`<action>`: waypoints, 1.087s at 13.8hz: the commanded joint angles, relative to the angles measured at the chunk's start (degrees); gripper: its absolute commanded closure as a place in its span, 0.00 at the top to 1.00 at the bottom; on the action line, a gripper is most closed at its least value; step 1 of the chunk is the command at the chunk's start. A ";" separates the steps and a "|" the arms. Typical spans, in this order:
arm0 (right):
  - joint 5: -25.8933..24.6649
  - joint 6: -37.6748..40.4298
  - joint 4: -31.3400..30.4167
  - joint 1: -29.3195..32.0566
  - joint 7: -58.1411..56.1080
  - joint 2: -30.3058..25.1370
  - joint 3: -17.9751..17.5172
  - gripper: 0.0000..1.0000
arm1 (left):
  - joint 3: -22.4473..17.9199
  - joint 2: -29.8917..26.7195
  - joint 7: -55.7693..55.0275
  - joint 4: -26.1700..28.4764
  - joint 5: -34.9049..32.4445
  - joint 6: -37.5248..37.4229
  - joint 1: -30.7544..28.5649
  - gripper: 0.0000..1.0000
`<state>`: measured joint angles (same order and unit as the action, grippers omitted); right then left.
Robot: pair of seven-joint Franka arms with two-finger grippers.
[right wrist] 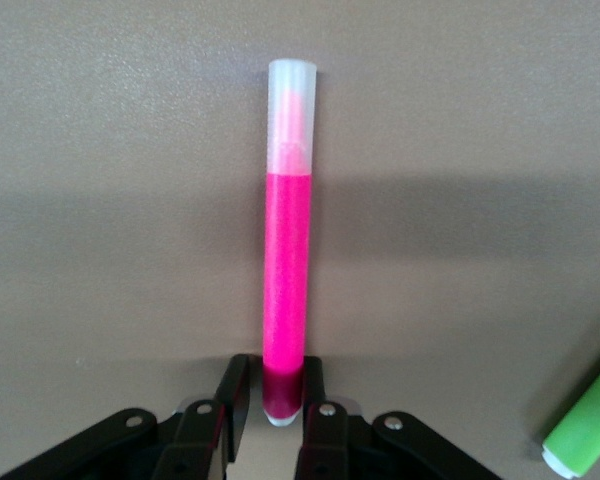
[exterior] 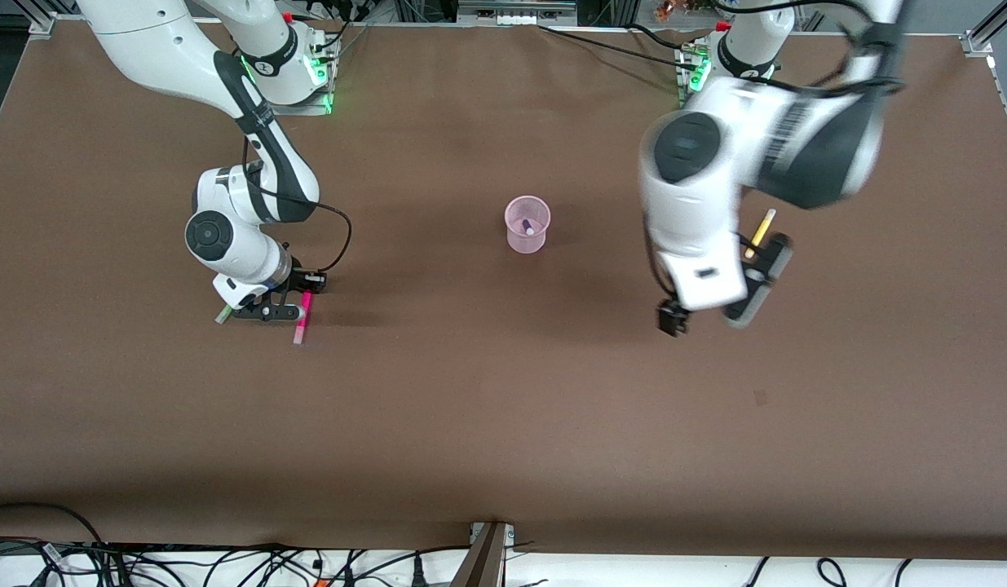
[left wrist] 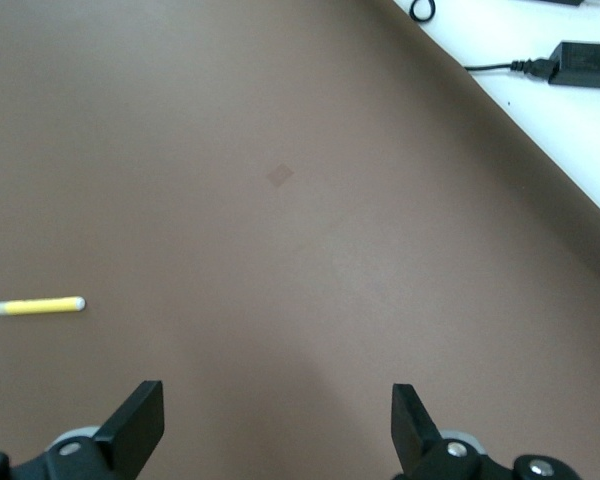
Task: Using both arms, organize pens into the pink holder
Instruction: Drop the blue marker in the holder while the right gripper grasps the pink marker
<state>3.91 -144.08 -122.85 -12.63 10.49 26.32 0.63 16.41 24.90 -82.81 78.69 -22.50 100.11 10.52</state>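
The pink holder (exterior: 527, 225) stands mid-table with the dark purple pen (exterior: 529, 229) inside it. My right gripper (exterior: 305, 297) is low at the table toward the right arm's end, shut on one end of the magenta pen (exterior: 302, 319), which lies flat and also shows in the right wrist view (right wrist: 287, 250) between the jaws of the gripper (right wrist: 277, 400). The lime green pen (exterior: 223, 314) lies beside it, partly hidden by the hand; its end shows in the right wrist view (right wrist: 585, 435). My left gripper (exterior: 713, 308) is open and empty over the table beside the yellow pen (exterior: 760, 232), which also shows in the left wrist view (left wrist: 32, 307) off to one side of the gripper (left wrist: 275, 425).
The brown table mat (exterior: 503, 424) covers the table. Cables (exterior: 226, 562) run along the white edge nearest the front camera. The left wrist view shows that white edge with a black power adapter (left wrist: 585, 62).
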 commanded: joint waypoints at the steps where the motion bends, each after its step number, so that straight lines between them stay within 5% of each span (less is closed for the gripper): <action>1: 0.84 -1.81 -1.60 0.58 -1.35 -1.09 -0.37 0.25 | 1.08 -1.43 16.13 -1.34 9.02 -0.62 -8.29 1.00; 6: 0.84 -3.13 -1.34 0.85 -1.35 -0.39 -0.37 0.26 | 0.99 -5.38 46.71 -0.20 17.05 -4.81 -16.75 1.00; 8: 0.84 -3.83 -1.42 0.85 -1.44 -0.22 -0.37 0.08 | 0.90 -6.44 59.38 -0.12 17.06 -8.78 -16.93 1.00; 9: 0.92 -3.84 -1.42 0.85 -1.96 -0.30 -0.37 0.00 | 0.81 -7.14 62.56 0.49 17.14 -9.40 -17.11 1.00; 13: 1.62 -1.74 -1.34 0.76 -0.83 -1.53 -1.41 0.00 | 0.99 -13.01 71.10 7.42 19.16 -7.40 -20.96 1.00; 15: 7.22 5.53 0.58 0.67 2.23 -3.98 -4.30 0.00 | 0.99 -17.84 74.19 13.56 22.50 -2.75 -23.17 1.00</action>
<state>7.14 -144.36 -122.88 -12.29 10.60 25.84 -0.75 16.87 14.28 -13.09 83.28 -3.17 93.02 -9.63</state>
